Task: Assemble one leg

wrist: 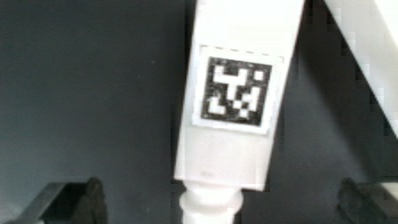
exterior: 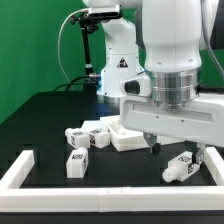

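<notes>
- Claw (exterior: 174, 150) on the big white robot arm sits nearest the camera. Its two dark fingers are spread wide with nothing in them, just above the black tabletop (exterior: 45, 122).
- Right under it is the leg (wrist: 228, 110), a small white plastic rectangular post. It lies flat on the tabletop toward the exterior view's right, and in the wrist view it's lined up between the two fingertips.
- I'd call this the reach-for-the-leg step. Next it probably needs to drop straight down and pinch the long sides, staying off the peg.
- Leg looks: black-and-white square tag facing up, narrower rounded peg at one end, slightly blurry.
- Further back: three matching white posts (exterior: 78, 161), then a flat white square panel (exterior: 128, 136).
</notes>
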Motion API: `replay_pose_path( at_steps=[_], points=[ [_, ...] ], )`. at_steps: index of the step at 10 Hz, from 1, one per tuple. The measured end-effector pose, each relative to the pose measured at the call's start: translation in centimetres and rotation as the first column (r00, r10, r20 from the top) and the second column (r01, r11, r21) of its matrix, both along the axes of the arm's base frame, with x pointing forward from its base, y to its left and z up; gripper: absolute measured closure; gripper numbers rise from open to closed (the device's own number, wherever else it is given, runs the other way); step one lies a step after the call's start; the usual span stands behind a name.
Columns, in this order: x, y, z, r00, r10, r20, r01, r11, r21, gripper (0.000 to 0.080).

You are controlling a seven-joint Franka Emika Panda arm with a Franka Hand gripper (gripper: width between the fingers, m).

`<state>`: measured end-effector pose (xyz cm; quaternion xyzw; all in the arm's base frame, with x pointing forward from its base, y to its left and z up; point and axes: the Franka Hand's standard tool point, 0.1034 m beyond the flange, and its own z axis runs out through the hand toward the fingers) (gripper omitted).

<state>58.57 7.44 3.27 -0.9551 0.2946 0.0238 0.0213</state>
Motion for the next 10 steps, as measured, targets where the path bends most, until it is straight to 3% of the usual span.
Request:
replay_pose_path(
  at_steps=[2,5,7,9,10],
  points=[
    [-0.6,0.8,-1.5,1.0,0.014,-0.007,-0.014,1.0,-0.006,0.015],
    [-0.5,0.8,-1.5,1.0,0.014,-0.006,-0.014,1.0,-0.006,0.0165],
    [-0.5,0.8,-1.5,1.0,0.014,-0.006,-0.014,1.0,-0.006,0.052],
    [-0.5,0.7,-1.4,1.0,0.014,-0.005,-0.014,1.0,-0.006,0.0517],
    [-0.7,-0.4,-0.9,1.0,0.013,-0.023,-0.013,1.0,-0.009,0.0517]
  ],
)
